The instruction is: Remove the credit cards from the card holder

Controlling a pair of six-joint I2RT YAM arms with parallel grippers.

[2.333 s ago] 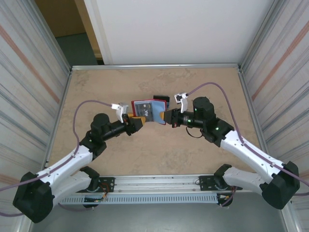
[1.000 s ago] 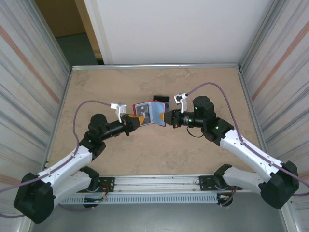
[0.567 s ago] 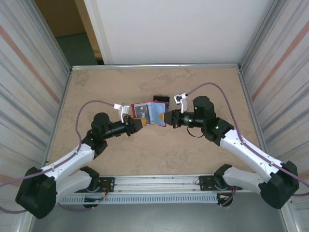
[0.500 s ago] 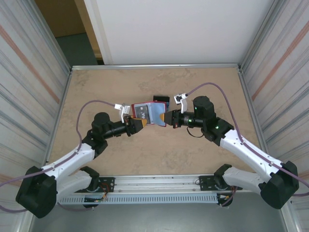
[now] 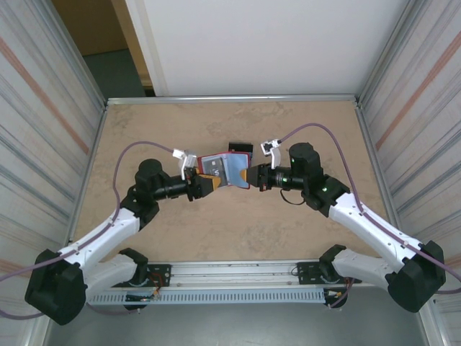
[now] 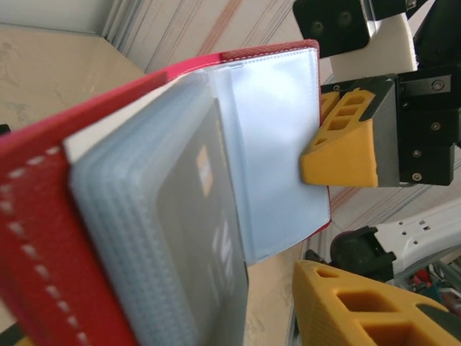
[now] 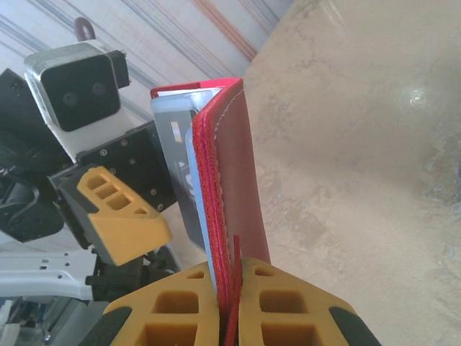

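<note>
The red card holder [image 5: 229,169] hangs open above the table between both arms. My right gripper [image 5: 251,176] is shut on its right edge; the two yellow fingers [image 7: 288,303] pinch the red cover [image 7: 234,166]. My left gripper [image 5: 204,184] stands open at the holder's left side, one finger [image 6: 353,303] apart from the sleeves. A dark grey credit card [image 6: 205,238] sits in the front clear sleeve [image 6: 277,158]. The right arm's fingertip [image 6: 346,140] presses the far edge of the sleeve page. Dark credit cards [image 5: 240,148] lie on the table behind the holder.
The tan table [image 5: 238,231] is fenced by a metal rim and by ribbed walls [image 5: 50,144] left and right. Both arm bases sit on the rail [image 5: 230,277] at the near edge. Cables loop over each forearm.
My left gripper has closed a little at the holder's left side, its arm shifting slightly. The right gripper keeps the same hold, and the holder has barely moved.
</note>
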